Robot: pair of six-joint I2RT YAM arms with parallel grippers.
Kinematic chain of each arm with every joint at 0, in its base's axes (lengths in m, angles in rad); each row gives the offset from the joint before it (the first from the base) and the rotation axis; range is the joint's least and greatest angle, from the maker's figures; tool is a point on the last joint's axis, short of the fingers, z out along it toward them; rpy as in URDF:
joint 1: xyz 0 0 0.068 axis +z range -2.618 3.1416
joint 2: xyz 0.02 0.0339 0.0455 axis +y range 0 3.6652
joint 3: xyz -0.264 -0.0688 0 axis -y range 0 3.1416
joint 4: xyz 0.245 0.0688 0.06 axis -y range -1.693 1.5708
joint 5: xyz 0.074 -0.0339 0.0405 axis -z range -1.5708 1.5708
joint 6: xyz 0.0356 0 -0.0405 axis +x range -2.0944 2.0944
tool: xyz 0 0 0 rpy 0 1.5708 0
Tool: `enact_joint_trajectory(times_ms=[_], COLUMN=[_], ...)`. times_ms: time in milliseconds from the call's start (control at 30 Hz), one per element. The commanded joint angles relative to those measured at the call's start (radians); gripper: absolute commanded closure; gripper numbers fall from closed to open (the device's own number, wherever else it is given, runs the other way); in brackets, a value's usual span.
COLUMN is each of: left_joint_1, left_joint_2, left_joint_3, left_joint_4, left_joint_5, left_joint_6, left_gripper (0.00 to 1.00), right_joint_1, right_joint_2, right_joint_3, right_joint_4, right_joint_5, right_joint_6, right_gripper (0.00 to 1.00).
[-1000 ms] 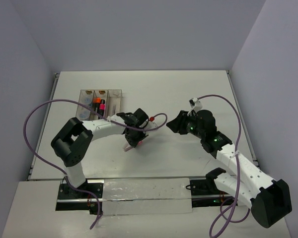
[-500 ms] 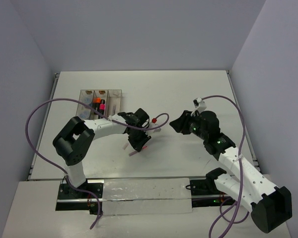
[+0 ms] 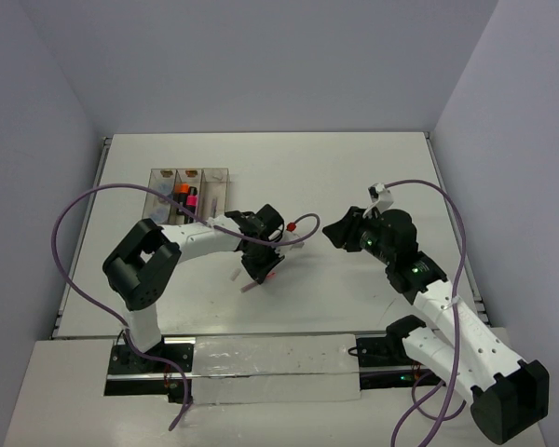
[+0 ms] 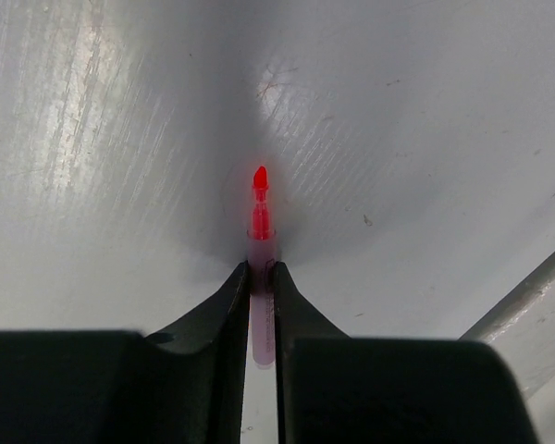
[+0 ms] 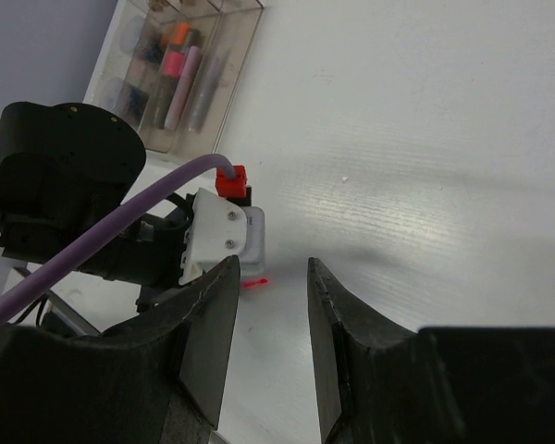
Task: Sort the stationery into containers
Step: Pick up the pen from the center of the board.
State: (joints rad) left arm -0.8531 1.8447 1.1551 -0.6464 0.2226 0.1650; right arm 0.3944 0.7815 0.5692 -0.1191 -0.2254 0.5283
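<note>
My left gripper (image 3: 262,267) (image 4: 262,268) is shut on a thin pink pen (image 4: 261,305) with a red tip that points away from me, close over the table. The pen's back end sticks out below the gripper in the top view (image 3: 247,287); its red tip shows in the right wrist view (image 5: 254,283). The clear three-compartment tray (image 3: 222,182) (image 5: 240,51) stands at the back left and holds an orange-black highlighter (image 3: 181,195), a pink-black highlighter (image 3: 193,197) and a pale pen (image 5: 203,91). My right gripper (image 3: 334,231) (image 5: 271,277) is open and empty, to the right of the left gripper.
The left arm's purple cable (image 3: 65,223) loops over the left of the table; its end with a red plug (image 3: 290,224) sits by the left wrist. The right arm's cable (image 3: 447,209) arcs at the right. Grey walls close in the table.
My left gripper turned and shifted slightly down-right with the pink pen in it. My right gripper drew back a little to the right.
</note>
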Motion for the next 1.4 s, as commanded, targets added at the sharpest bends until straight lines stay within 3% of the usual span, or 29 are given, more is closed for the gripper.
enact_joint_trajectory(times_ms=[0,300,467,533,633,767,1000,1367], left_joint_1=[-0.039,-0.082,-0.09,-0.09,-0.091,-0.09,-0.067,0.029], left_joint_2=[0.112,0.184,0.2,0.213,0.236,0.236,0.071,-0.052], left_joint_3=[-0.073,-0.082,-0.087,-0.087,-0.086,-0.075,-0.013,0.112], left_joint_4=[-0.01,-0.034,-0.027,-0.027,-0.024,-0.02,-0.01,-0.086], left_joint_5=[-0.07,-0.135,-0.134,-0.134,-0.128,-0.096,0.074,0.134], left_joint_6=[0.007,-0.005,-0.007,-0.004,0.0,0.009,-0.011,-0.012], left_gripper=[0.81,0.69,0.77,0.92,1.0,1.0,1.0,1.0], right_joint_1=[-0.01,-0.02,-0.026,-0.03,-0.035,-0.042,-0.054,-0.061], right_joint_2=[-0.037,-0.062,-0.073,-0.073,-0.073,-0.08,-0.08,-0.073], right_joint_3=[0.05,0.059,0.064,0.066,0.067,0.063,0.063,0.115], right_joint_4=[-0.01,-0.032,-0.036,-0.036,-0.037,-0.04,-0.044,-0.136], right_joint_5=[0.023,0.032,0.041,0.041,0.041,0.037,0.031,0.143], right_joint_6=[-0.026,-0.037,-0.045,-0.049,-0.051,-0.054,-0.03,0.04], right_gripper=[0.57,0.57,0.57,0.57,0.57,0.57,0.58,0.59])
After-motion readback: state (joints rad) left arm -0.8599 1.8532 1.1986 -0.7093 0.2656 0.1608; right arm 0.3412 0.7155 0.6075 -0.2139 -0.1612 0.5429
